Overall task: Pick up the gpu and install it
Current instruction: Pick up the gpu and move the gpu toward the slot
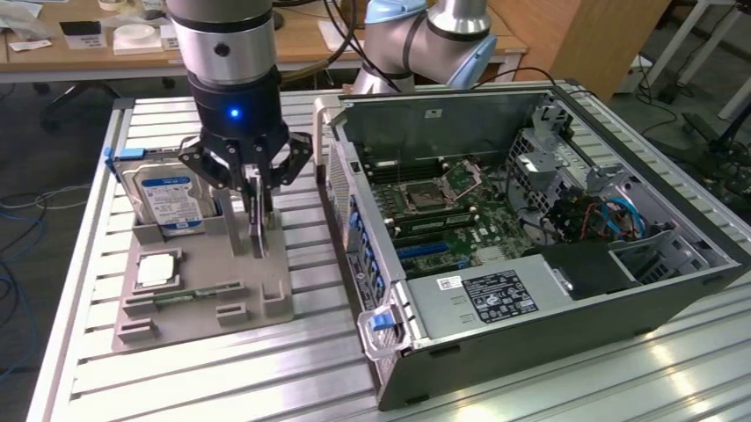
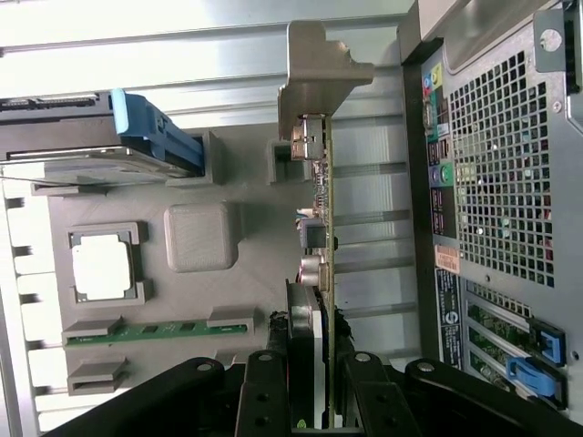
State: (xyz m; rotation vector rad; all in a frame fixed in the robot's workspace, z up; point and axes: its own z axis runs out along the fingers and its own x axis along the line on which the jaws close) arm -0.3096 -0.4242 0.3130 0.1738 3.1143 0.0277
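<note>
The gpu (image 1: 258, 230) is a thin dark green card that hangs on its edge above the grey holder (image 1: 200, 264). In the wrist view the gpu (image 2: 321, 209) shows edge-on, its silvery bracket (image 2: 314, 68) at the end far from my fingers. My gripper (image 1: 260, 189) hangs straight down over the card, and its black fingers (image 2: 264, 396) sit on both sides of the card's near end, pressed to it. The gripper (image 2: 314, 401) is shut on the gpu. The card's lower edge is clear of the holder.
The holder (image 2: 246, 182) carries a silver hard drive (image 1: 171, 198), a processor chip (image 1: 158, 270) and a narrow memory stick (image 1: 193, 294). At the exterior view's right lies the open computer case (image 1: 528, 220), its motherboard (image 1: 446, 211) exposed. A second robot arm (image 1: 423, 40) stands behind.
</note>
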